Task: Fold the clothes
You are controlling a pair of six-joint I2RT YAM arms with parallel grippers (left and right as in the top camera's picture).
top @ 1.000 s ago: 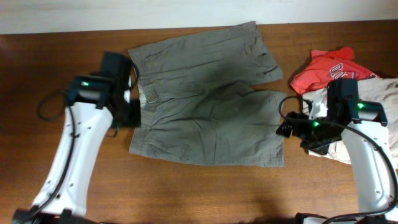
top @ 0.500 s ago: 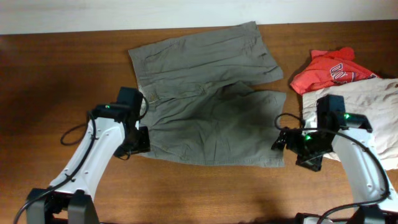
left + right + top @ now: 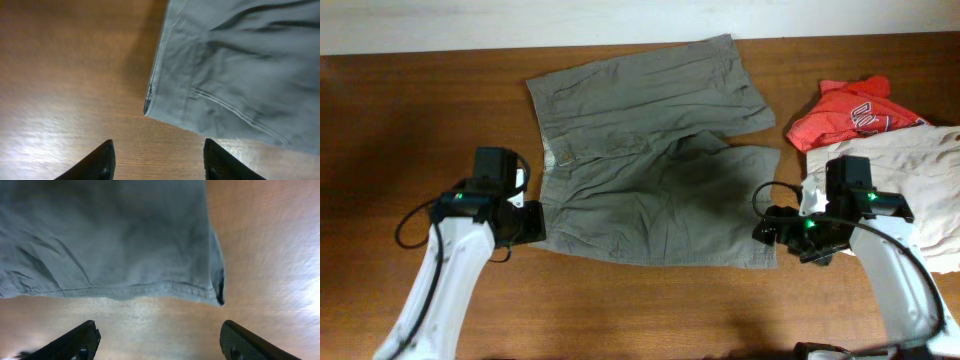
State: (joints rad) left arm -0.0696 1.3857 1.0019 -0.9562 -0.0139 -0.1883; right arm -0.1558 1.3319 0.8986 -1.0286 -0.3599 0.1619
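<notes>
Shorts (image 3: 650, 170) lie spread flat on the worktop (image 3: 420, 110), a waistband corner just ahead of the left gripper (image 3: 157, 150) and a hem corner ahead of the right gripper (image 3: 159, 330), both released and empty, apparently lined up to pinch them.

Olive-grey shorts (image 3: 650, 170) are spread flat on the wooden bench (image 3: 410, 110); a red T-shirt (image 3: 848, 112) and beige shorts (image 3: 925, 165) are heaped nearby.

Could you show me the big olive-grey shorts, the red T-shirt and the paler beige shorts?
Wrinkled olive-grey cotton shorts (image 3: 650, 195): overhead view, middle of the fabric.
Red T-shirt with white lettering (image 3: 835, 120): overhead view, crumpled body.
Pale beige shorts (image 3: 932, 155): overhead view, upper bare cloth.
</notes>
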